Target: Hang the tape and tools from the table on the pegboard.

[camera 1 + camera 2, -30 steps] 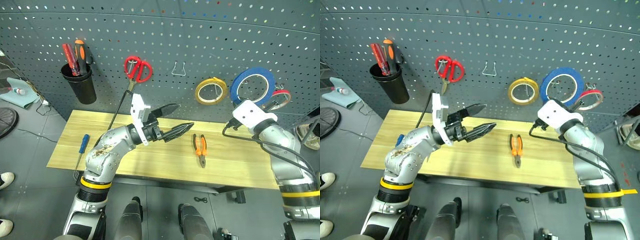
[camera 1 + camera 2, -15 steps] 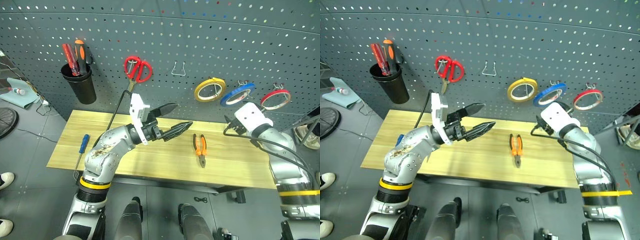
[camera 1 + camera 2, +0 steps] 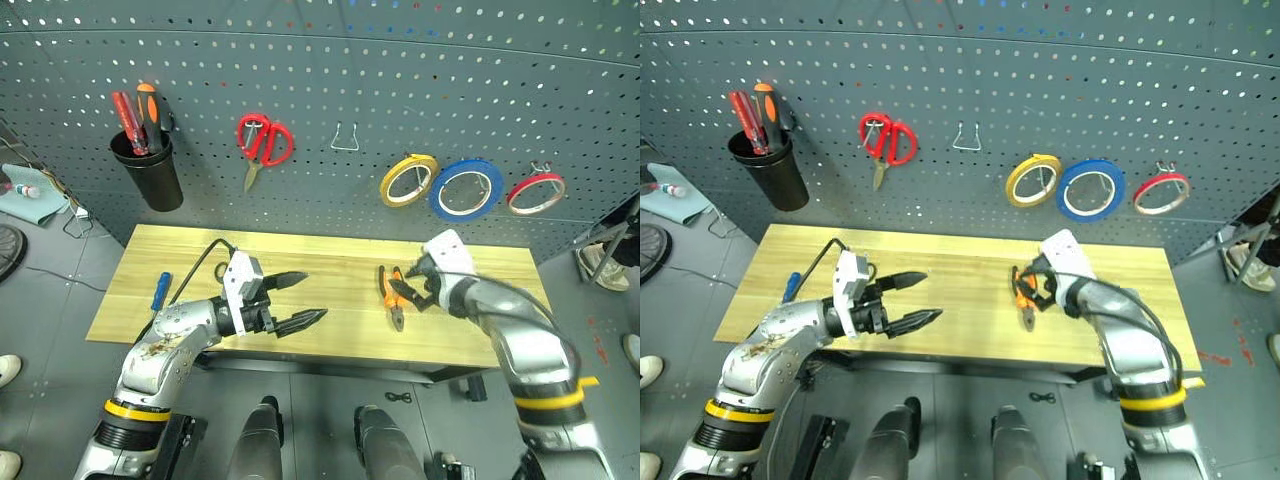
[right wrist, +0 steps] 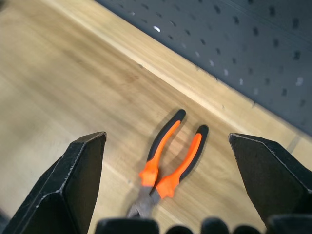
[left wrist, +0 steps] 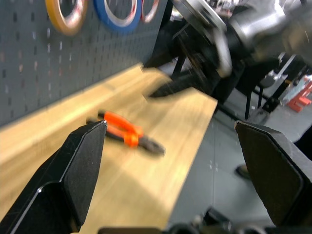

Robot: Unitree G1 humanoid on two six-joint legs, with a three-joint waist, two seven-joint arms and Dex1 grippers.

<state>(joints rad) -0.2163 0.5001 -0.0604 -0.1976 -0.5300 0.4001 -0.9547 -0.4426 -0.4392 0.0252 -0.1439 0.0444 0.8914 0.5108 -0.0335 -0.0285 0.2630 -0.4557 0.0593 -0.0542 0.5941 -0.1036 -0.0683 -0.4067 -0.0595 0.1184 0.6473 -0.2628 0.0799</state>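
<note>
The blue tape [image 3: 465,189] hangs on the pegboard [image 3: 320,80] between a yellow roll [image 3: 408,179] and a red roll [image 3: 536,192]. Orange-and-black pliers [image 3: 396,312] lie flat on the table [image 3: 330,335], right of centre. My right gripper [image 3: 410,285] moves open well above them; in the right wrist view the pliers [image 4: 168,156] lie between its spread fingers [image 4: 73,185]. A blue-handled screwdriver [image 3: 158,292] lies near the table's left end. My left gripper [image 3: 312,296] is open and empty above the table's front middle, pointing toward the pliers [image 5: 129,135].
Red-handled scissors [image 3: 263,140] and an empty metal hook [image 3: 345,137] are on the pegboard. A black cup [image 3: 148,175] at the left holds red and orange screwdrivers. A cable runs from my left arm across the table's left part.
My right gripper let go of the blue tape, which now hangs on the pegboard, then came down and left over the pliers. My left arm dropped lower. The camera shifted.
</note>
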